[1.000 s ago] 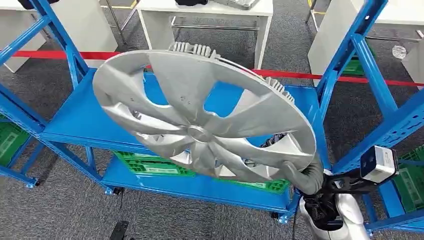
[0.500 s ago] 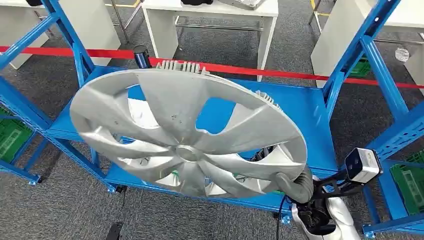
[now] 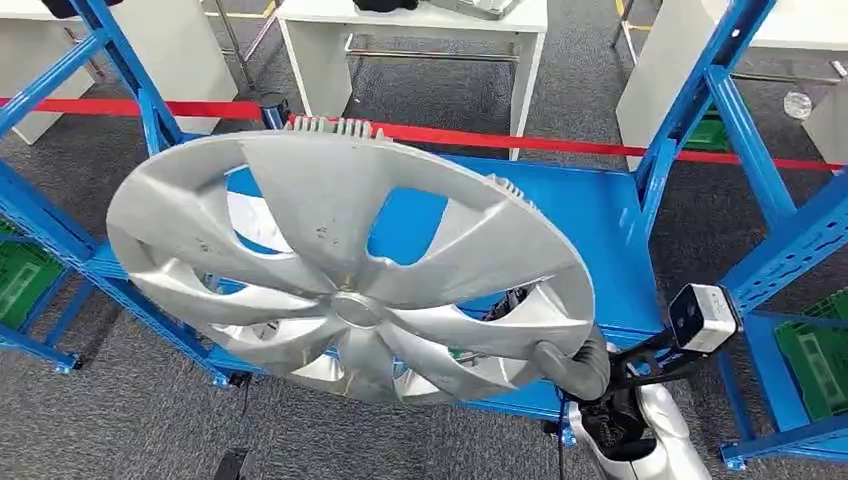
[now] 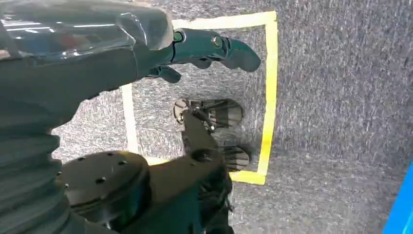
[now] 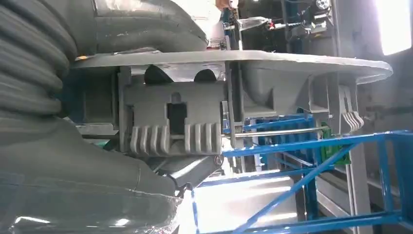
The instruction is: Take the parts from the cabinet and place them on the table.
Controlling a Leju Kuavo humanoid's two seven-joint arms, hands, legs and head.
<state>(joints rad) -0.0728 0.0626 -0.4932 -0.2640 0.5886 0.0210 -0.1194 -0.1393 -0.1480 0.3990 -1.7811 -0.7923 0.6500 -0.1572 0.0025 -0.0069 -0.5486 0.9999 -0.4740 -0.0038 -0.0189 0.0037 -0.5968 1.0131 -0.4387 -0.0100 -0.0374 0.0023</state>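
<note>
Silver plastic wheel cover (image 3: 350, 265), gripped at its rim by the right hand (image 3: 575, 365), extends leftward above the blue shelf (image 3: 590, 225); left hand (image 4: 209, 48) hangs empty.

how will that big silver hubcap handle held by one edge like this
The hubcap looks thin and hollow-backed, so probably light. The right hand grips only its rim, so it may sag or swing. Its smooth face could slip.
</note>
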